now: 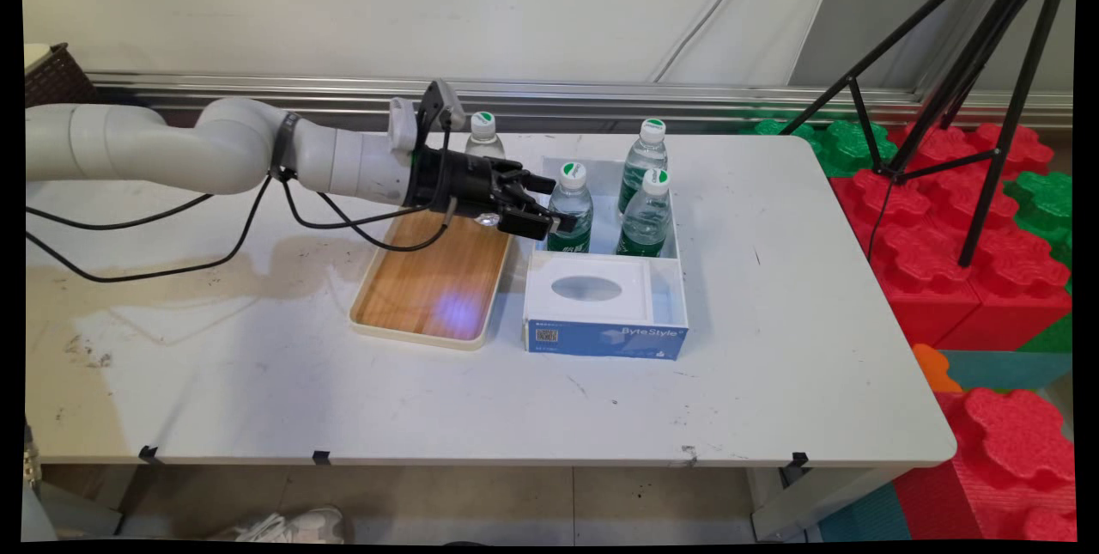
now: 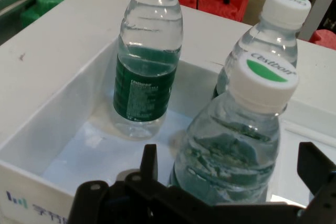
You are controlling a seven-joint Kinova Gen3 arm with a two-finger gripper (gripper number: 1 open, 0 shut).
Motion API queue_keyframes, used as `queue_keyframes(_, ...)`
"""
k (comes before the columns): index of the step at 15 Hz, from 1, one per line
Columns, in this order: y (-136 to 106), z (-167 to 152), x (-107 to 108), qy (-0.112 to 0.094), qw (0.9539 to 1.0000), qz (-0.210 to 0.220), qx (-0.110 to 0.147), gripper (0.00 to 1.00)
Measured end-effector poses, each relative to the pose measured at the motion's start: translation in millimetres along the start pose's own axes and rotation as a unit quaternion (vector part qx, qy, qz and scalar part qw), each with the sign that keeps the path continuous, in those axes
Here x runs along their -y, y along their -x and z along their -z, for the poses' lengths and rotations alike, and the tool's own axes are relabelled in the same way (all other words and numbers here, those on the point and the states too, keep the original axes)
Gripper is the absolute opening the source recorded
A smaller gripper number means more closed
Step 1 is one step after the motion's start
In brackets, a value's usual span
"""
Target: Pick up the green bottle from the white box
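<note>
My gripper [image 1: 558,203] is open and straddles a water bottle [image 1: 571,210] with a green label and a white cap. That bottle stands at the near left of a white open box [image 1: 678,253]. In the hand view the same bottle [image 2: 231,150] fills the gap between my fingers [image 2: 149,163], with a little space on each side of it. Two more bottles stand in the box: one at the back [image 1: 646,155] and one to the right [image 1: 648,215]. The hand view shows them too, the back bottle [image 2: 149,61] upper left and the right-hand bottle [image 2: 278,9] upper right.
A white pack with an oval opening [image 1: 588,288] lies in the box's near half, behind its blue front. A wooden tray [image 1: 434,279] lies left of the box, under my wrist. Another bottle [image 1: 483,135] stands behind the arm. Red and green foam blocks [image 1: 944,219] and a black tripod [image 1: 987,64] stand to the right.
</note>
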Motion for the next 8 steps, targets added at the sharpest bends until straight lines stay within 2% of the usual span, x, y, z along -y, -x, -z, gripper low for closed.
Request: queue_keyframes(8,9,-15,5,-0.002,1.0,-0.004,0.001,1.0)
